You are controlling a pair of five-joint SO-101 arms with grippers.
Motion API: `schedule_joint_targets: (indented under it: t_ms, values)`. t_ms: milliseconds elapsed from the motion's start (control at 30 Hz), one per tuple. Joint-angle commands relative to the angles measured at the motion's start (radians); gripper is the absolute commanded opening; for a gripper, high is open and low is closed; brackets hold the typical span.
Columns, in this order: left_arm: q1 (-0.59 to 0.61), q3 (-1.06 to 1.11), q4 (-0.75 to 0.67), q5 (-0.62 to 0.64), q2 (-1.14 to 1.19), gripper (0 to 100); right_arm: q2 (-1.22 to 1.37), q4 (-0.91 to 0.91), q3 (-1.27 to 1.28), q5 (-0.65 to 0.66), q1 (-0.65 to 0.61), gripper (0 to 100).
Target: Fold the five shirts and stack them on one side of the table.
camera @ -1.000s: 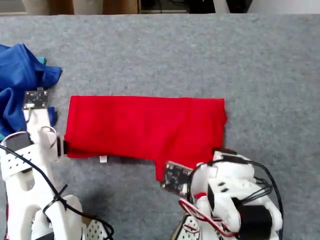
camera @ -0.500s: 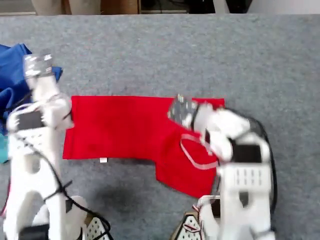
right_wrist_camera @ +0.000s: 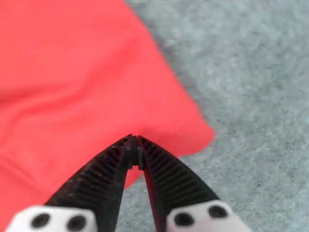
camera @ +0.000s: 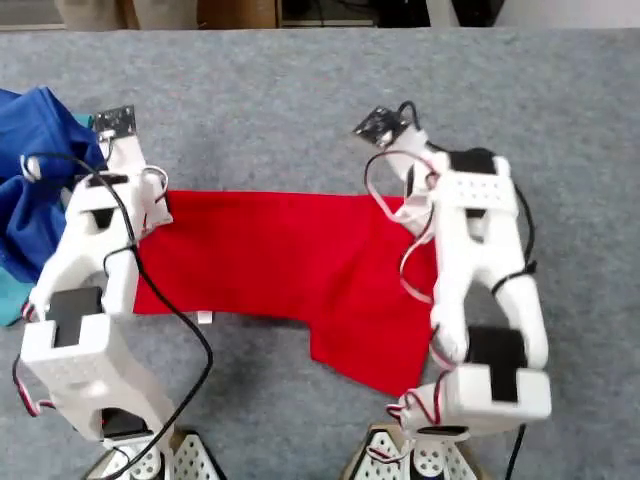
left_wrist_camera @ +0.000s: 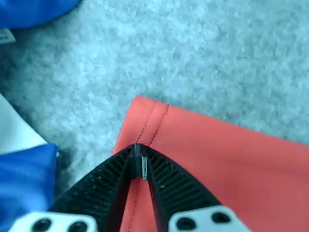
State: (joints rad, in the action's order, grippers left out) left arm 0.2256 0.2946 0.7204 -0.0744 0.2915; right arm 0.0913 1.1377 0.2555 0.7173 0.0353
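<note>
Nearest, met the left arm [camera: 85,300] and the right arm [camera: 480,290], both white, reaching away from the near edge of the grey worktop [camera: 300,100]. Just beyond their bases, found the red shirt [camera: 280,265], spread flat across the middle and folded into a long band, with one flap jutting toward the near side on the right and a small white tag [camera: 206,318] at its near edge.

Found the left gripper [left_wrist_camera: 138,155] at the shirt's far left corner. Saw its fingers pressed together, tips resting right on the stitched hem. Could not tell about any cloth caught between them.

Found the right gripper [right_wrist_camera: 134,147] toward the shirt's far right corner, over red cloth just inside the edge. Saw its fingers likewise pressed together, tips touching. Again could not tell about any pinched fabric.

Farther off to the left, noted a heap of blue shirts [camera: 35,170] crumpled at the worktop's side, close by the left arm and apart from the red shirt, with a scrap of teal cloth [camera: 8,300] peeking out at the heap's near end.
</note>
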Motion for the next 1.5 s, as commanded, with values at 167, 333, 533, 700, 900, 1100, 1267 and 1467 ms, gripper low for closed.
schedule_joint_targets:
  t_ms: [167, 333, 533, 700, 900, 1100, 1267, 1467]
  values:
    - [0.006, -0.112, 0.031, 0.011, 0.031, 2, 0.213, -0.008, -0.252, -0.011, 0.051, 0.3]
    - [0.003, -0.112, 0.037, 0.011, 0.030, 2, 0.291, 0.087, -0.395, -0.011, 0.061, 0.3]
    - [-0.006, -0.104, 0.138, -0.040, -0.074, 2, 0.237, 0.278, -0.573, -0.003, 0.091, 0.3]
    - [-0.044, -0.037, 0.203, -0.080, -0.292, 2, 0.079, 0.440, -0.591, 0.080, 0.077, 0.2]
    - [-0.069, 0.239, 0.206, -0.147, -0.628, 2, -0.231, 0.577, -0.380, 0.236, -0.004, 0.5]
    - [-0.021, 0.494, 0.203, -0.133, -0.854, 2, -0.530, 0.578, 0.059, 0.308, -0.165, 1.8]
    - [0.052, 0.646, 0.077, -0.087, -0.849, 2, -0.667, 0.479, 0.398, 0.327, -0.315, 18.2]
    - [0.083, 0.732, -0.002, -0.086, -0.816, 2, -0.674, 0.382, 0.615, 0.321, -0.489, 23.3]
